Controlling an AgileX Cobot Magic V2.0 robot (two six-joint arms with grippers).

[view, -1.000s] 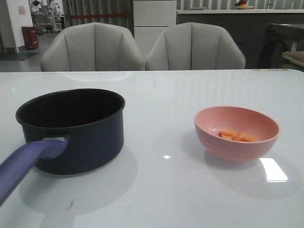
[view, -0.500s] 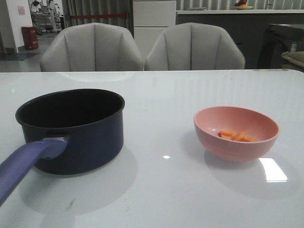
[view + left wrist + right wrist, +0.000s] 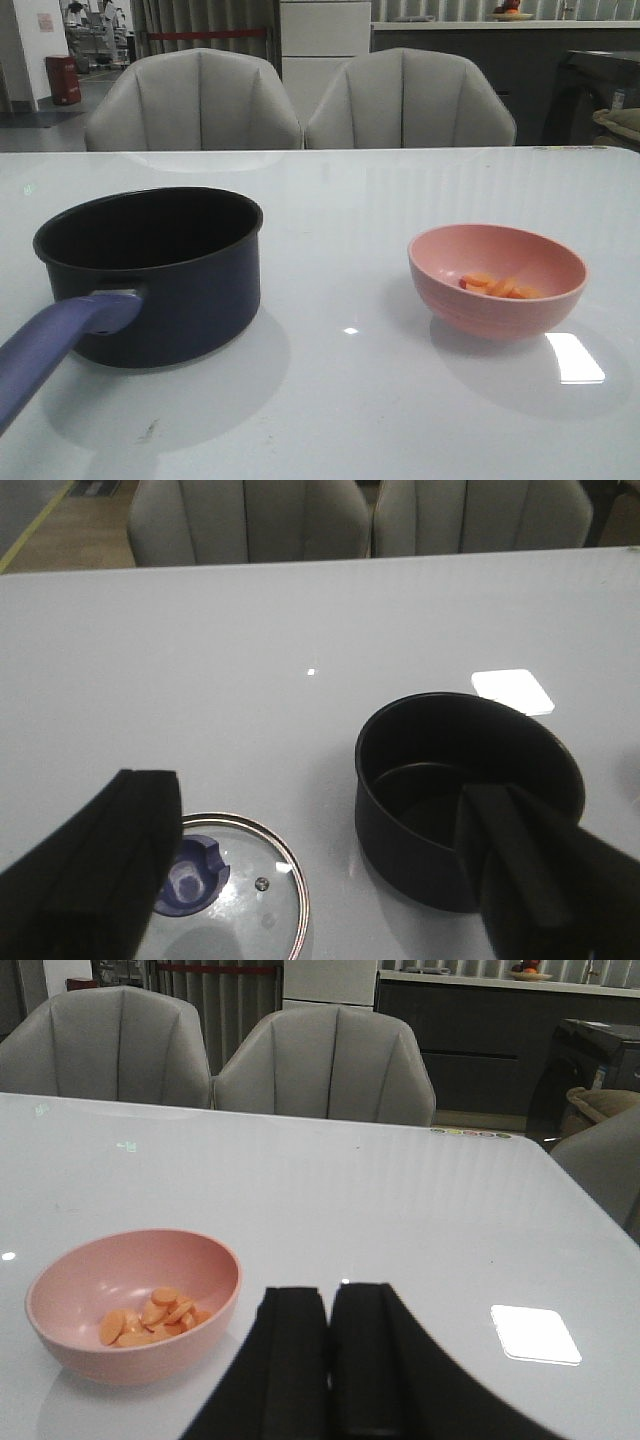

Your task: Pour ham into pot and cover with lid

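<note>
The dark navy pot (image 3: 150, 272) with its purple-blue handle (image 3: 55, 345) stands on the left of the white table, black inside and empty. Orange ham (image 3: 497, 287) slices lie in a pink bowl (image 3: 497, 279) on the right. In the left wrist view the glass lid (image 3: 245, 885) with a blue knob (image 3: 188, 878) lies flat on the table beside the pot (image 3: 460, 790). My left gripper (image 3: 330, 880) hangs open above the gap between lid and pot. My right gripper (image 3: 330, 1305) is shut on nothing, beside the bowl (image 3: 135, 1300) holding the ham (image 3: 150, 1315). Neither gripper shows in the front view.
Two grey chairs (image 3: 300, 100) stand behind the table's far edge. Bright light patches reflect off the tabletop (image 3: 575, 357). A dark counter and cabinets lie further back.
</note>
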